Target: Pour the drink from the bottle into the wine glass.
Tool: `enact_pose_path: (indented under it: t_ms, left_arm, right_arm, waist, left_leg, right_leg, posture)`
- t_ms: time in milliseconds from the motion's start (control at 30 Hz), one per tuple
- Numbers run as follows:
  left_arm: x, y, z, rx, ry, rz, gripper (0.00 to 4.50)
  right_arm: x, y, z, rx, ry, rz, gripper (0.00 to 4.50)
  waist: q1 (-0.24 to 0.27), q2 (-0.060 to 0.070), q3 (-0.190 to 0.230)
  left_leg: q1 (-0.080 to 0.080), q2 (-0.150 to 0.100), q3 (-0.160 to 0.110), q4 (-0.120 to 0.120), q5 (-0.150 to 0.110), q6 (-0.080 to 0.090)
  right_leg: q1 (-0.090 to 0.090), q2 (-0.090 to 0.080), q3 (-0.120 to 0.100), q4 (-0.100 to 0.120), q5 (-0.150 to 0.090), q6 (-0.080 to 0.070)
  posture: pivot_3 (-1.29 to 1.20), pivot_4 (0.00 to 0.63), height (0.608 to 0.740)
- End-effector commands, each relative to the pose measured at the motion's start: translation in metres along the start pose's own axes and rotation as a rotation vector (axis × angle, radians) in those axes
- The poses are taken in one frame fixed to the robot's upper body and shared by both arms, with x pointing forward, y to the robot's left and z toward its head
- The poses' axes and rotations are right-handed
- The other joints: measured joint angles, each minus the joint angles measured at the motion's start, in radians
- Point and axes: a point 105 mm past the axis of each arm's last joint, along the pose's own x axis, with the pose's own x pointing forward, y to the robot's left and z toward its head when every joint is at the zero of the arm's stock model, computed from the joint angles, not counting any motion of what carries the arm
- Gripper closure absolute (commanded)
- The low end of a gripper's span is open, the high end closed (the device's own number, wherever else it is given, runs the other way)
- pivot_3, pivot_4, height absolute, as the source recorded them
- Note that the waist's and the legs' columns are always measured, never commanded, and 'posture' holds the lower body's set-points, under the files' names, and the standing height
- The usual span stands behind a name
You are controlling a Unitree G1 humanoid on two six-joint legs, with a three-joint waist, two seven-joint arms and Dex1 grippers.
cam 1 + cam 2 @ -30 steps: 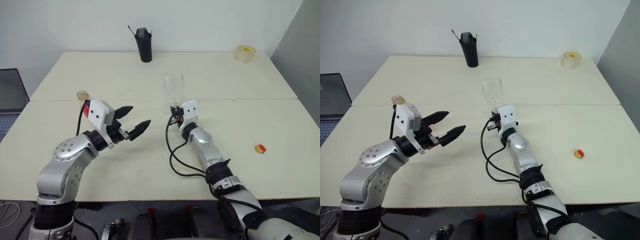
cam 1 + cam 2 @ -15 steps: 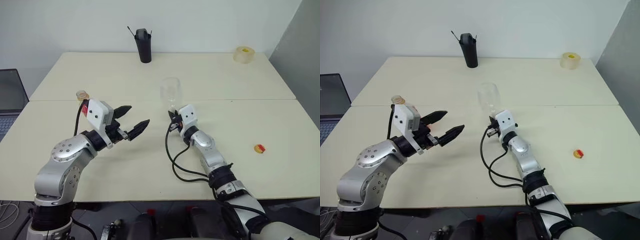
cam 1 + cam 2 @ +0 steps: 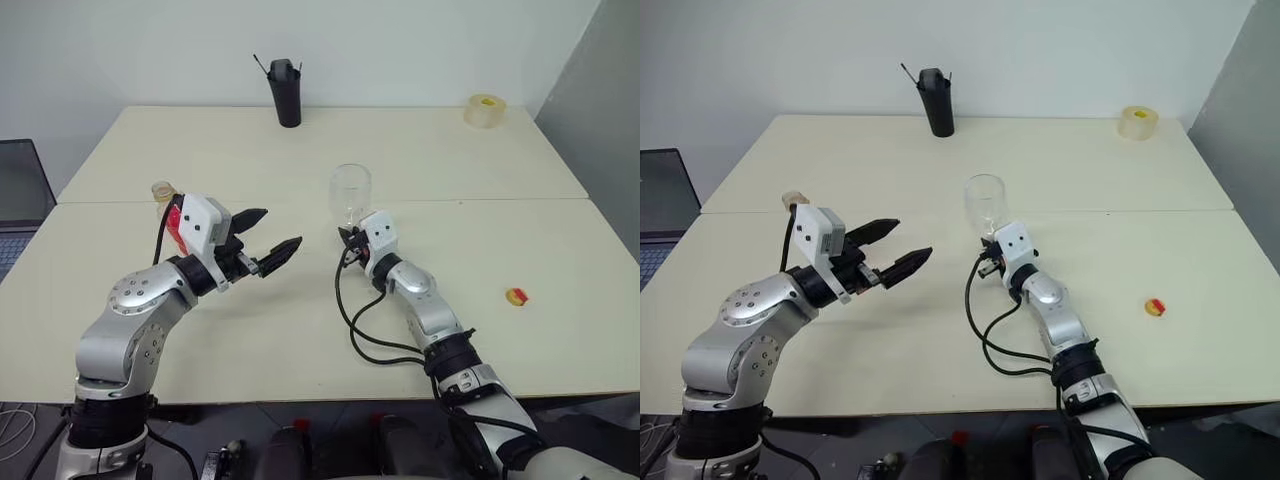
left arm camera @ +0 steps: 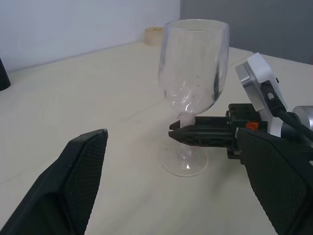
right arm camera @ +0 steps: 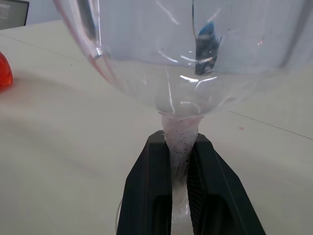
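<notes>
The clear wine glass point(image 3: 350, 188) stands upright near the table's middle, its bowl empty and its foot on or just above the tabletop. My right gripper point(image 3: 347, 238) is shut on its thin stem point(image 5: 179, 142), just under the bowl. My left gripper point(image 3: 280, 228) hangs open to the left of the glass with nothing between its fingers point(image 4: 80, 171), pointing at the glass. The bottle point(image 3: 163, 190) stands behind my left wrist, mostly hidden. Its pale neck and a bit of the red drink point(image 3: 173, 219) show, and the drink point(image 5: 4, 71) appears again in the right wrist view.
A tall black cup point(image 3: 287, 92) stands at the far edge and a roll of tape point(image 3: 485, 108) at the far right corner. A small red and yellow piece point(image 3: 517, 296) lies on the right. A laptop point(image 3: 22, 190) sits off the left edge. A black cable point(image 3: 360, 330) loops beside my right arm.
The wine glass in my right gripper has gone from tilted to upright and settled slightly lower. My left gripper has stayed open in the same place.
</notes>
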Motion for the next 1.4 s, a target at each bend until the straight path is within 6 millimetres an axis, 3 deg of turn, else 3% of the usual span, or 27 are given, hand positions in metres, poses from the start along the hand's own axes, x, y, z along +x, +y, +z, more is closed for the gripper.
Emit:
enact_pose_path:
  t_ms: [33,433,633,867,1033,1100,1233,1400]
  left_arm:
    - [0.0,0.001,0.008,0.041,-0.026,-0.004,0.0]
    - [0.001,0.001,0.004,0.028,-0.029,0.002,0.0]
    - [-0.002,0.004,0.006,0.033,-0.028,0.006,0.0]
    - [-0.019,0.011,-0.003,0.002,-0.005,0.066,0.0]
    - [-0.053,0.017,-0.022,-0.063,0.012,0.245,0.0]
    - [-0.062,0.018,-0.026,-0.054,0.01,0.312,0.0]
    - [-0.076,0.025,-0.039,-0.078,-0.012,0.502,0.0]
    - [-0.078,0.037,-0.048,-0.064,-0.018,0.625,0.0]
  right_arm:
    - [-0.005,0.009,-0.03,0.04,0.129,0.039,4.01]
    - [-0.017,0.008,-0.008,-0.031,0.084,0.088,0.01]
    - [-0.042,0.002,0.017,-0.102,0.077,0.17,0.01]
    - [-0.106,-0.03,0.054,-0.192,0.181,0.245,0.01]
    - [-0.14,-0.064,0.13,-0.178,0.188,0.251,0.01]
    - [-0.145,-0.062,0.154,-0.2,0.156,0.288,0.01]
    - [-0.141,-0.038,0.195,-0.21,0.094,0.42,0.01]
    - [-0.128,-0.021,0.211,-0.205,0.088,0.498,0.01]
  waist:
    - [0.0,0.0,0.0]
    - [0.003,0.0,0.0]
    - [0.007,0.0,0.001]
    - [0.013,0.0,0.002]
    - [0.008,0.001,0.007]
    - [0.013,0.001,0.007]
    - [0.021,0.0,0.006]
    - [0.03,0.0,0.006]
  left_leg:
    - [0.0,0.0,0.0,0.0,0.0,0.0]
    - [-0.002,0.0,-0.001,0.0,-0.002,0.003]
    - [-0.003,-0.001,-0.001,0.001,-0.002,0.003]
    - [-0.004,-0.001,-0.002,0.0,-0.002,0.003]
    - [-0.004,-0.001,-0.002,0.001,-0.002,0.004]
    - [-0.004,-0.001,-0.004,0.0,-0.002,0.004]
    - [-0.004,0.0,-0.007,0.0,-0.002,0.004]
    - [-0.005,-0.001,-0.007,0.0,-0.002,0.004]
  right_leg:
    - [0.0,0.0,0.0,0.0,0.0,0.0]
    - [-0.001,0.0,-0.001,0.0,0.0,0.0]
    - [-0.001,0.0,-0.001,-0.001,0.0,0.0]
    - [-0.001,0.0,-0.002,-0.003,0.0,0.0]
    - [-0.001,-0.001,-0.001,-0.004,0.0,0.0]
    - [0.0,-0.002,-0.002,-0.005,0.0,0.0]
    - [0.002,-0.001,-0.003,-0.007,0.0,-0.001]
    - [0.002,-0.001,-0.003,-0.007,0.0,-0.001]
  posture:
    - [0.0,0.15,0.74]
    - [0.0,0.15,0.74]
    - [0.0,0.15,0.74]
    - [0.0,0.15,0.74]
    - [0.0,0.15,0.74]
    - [0.0,0.15,0.74]
    - [0.0,0.15,0.74]
    - [0.0,0.15,0.74]
